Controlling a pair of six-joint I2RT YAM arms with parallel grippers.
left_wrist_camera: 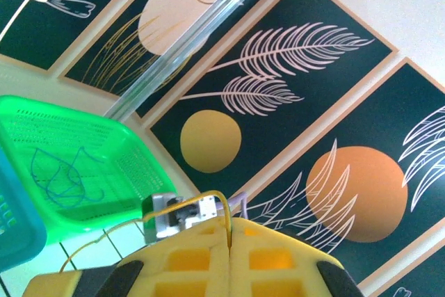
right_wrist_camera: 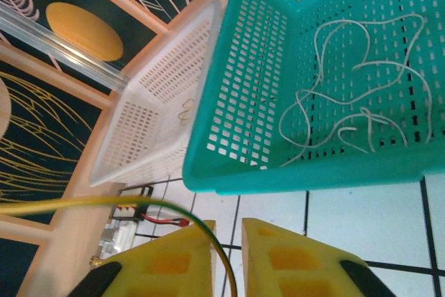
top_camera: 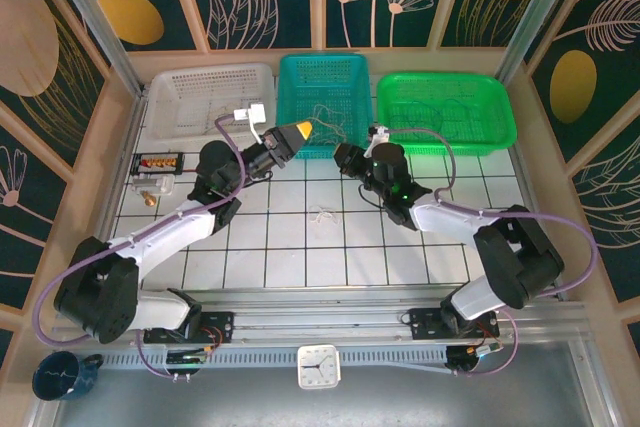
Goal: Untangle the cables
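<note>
My left gripper (top_camera: 305, 130) (left_wrist_camera: 229, 222) is shut on a thin yellow cable (left_wrist_camera: 174, 206), which arches out of the closed yellow fingertips toward the left. It hovers in front of the teal basket (top_camera: 320, 67). My right gripper (top_camera: 344, 155) (right_wrist_camera: 228, 222) faces it from the right. Its jaws stand a narrow gap apart, with the same yellow cable (right_wrist_camera: 104, 203) running down between them along the left finger. Whitish cables (right_wrist_camera: 361, 95) lie loose in the teal basket (right_wrist_camera: 236, 172). Blue cables (left_wrist_camera: 66, 172) lie in the green basket (left_wrist_camera: 132, 172). A small whitish tangle (top_camera: 322, 214) rests on the tiles.
A white basket (top_camera: 165, 97) stands left of the teal one, and the green basket (top_camera: 500, 132) at the right. A red wire with a connector board (right_wrist_camera: 163, 220) lies by the left wall. A clock (top_camera: 318, 365) and a mug (top_camera: 60, 372) sit at the near edge.
</note>
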